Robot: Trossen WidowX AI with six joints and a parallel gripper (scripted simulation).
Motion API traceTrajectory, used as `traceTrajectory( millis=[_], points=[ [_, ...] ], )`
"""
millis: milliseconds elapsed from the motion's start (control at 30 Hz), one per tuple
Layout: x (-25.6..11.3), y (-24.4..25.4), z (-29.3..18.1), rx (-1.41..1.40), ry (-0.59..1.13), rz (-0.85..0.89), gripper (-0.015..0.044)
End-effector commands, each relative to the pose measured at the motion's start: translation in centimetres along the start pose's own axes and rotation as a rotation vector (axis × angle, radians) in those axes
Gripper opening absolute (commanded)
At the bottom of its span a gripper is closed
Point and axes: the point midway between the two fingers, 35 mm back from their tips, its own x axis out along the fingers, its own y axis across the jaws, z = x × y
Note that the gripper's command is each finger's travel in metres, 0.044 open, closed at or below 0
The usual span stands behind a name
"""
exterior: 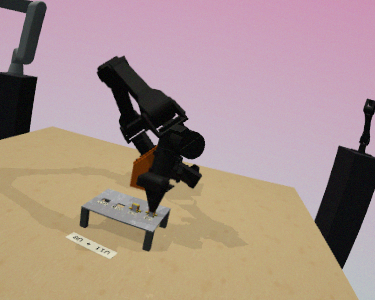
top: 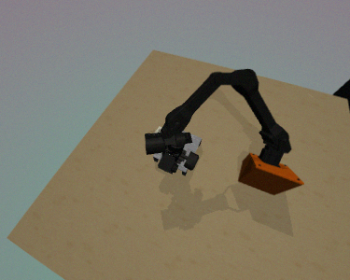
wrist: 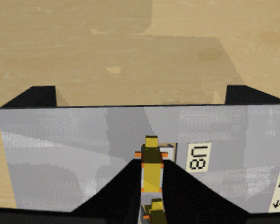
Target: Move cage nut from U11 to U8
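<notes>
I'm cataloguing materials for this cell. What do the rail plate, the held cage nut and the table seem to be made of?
Rail plate: probably brushed metal, from its grey, faintly streaked face.
Held cage nut: perhaps brass or yellow-plated metal, judging by colour alone.
Table: likely matt wood, tan with darker flecks.

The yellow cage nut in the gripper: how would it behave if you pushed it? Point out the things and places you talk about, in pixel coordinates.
The cage nut [wrist: 152, 178] looks like small metal, so probably stiff and light. Its flat sides, between the gripper's [exterior: 152, 211] [wrist: 152, 172] fingers, suggest it would slide or tip rather than roll. Its thin side wings might bend or catch on the hole's edge.
</notes>
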Motion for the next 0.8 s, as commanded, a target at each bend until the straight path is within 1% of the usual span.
traceTrajectory(
  millis=[0, 767],
  points=[
    [-0.01, -0.01, -0.05, -0.004, 0.002, 0.003, 0.0026],
    [0.04, -0.18, -0.06, -0.005, 0.003, 0.034, 0.0026]
  ],
)
